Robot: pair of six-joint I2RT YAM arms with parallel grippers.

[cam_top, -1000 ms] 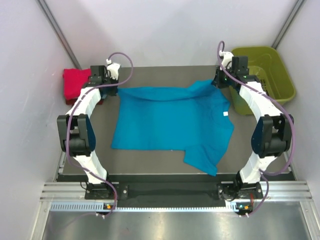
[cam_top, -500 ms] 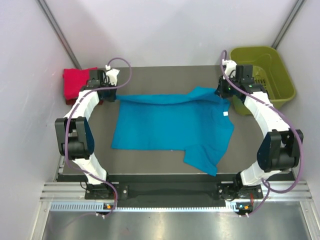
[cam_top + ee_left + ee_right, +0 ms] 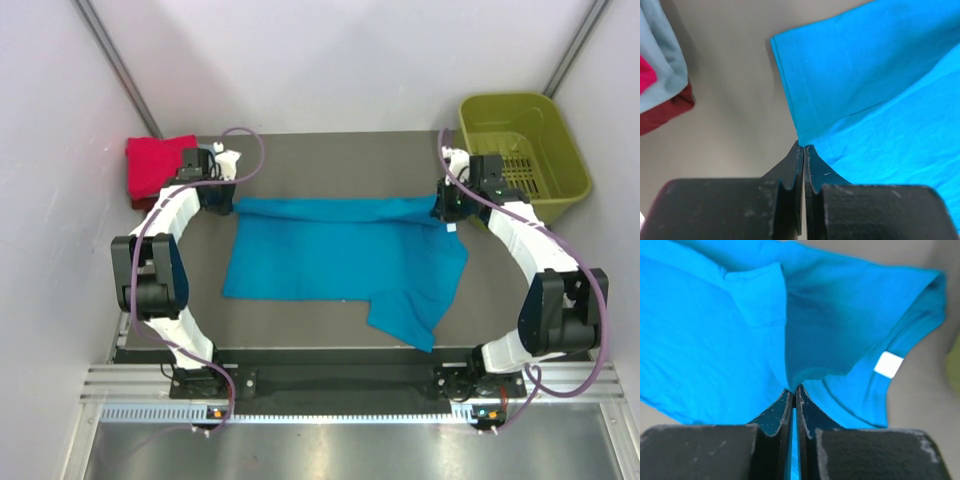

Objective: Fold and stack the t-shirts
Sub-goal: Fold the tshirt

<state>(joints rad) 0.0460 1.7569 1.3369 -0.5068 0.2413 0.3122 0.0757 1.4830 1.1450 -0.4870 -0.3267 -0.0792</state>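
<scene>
The bright teal-blue t-shirt (image 3: 340,255) lies spread on the dark table, its far edge lifted and folded toward me. My left gripper (image 3: 218,196) is shut on its far left corner, seen pinched in the left wrist view (image 3: 801,145). My right gripper (image 3: 446,208) is shut on the far right edge near the white label (image 3: 888,364), cloth pinched at the tips (image 3: 793,388). A folded red shirt (image 3: 152,165) lies at the far left; a pale grey-blue shirt (image 3: 662,60) sits under it in the left wrist view.
An olive-green plastic basket (image 3: 525,150) stands at the far right, close to my right arm. White walls enclose the table on three sides. A sleeve of the teal shirt (image 3: 410,320) hangs toward the near edge.
Both grippers have pulled the shirt's far edge toward me, folding it over the body. The fold line now lies lower and straighter than a second ago.
</scene>
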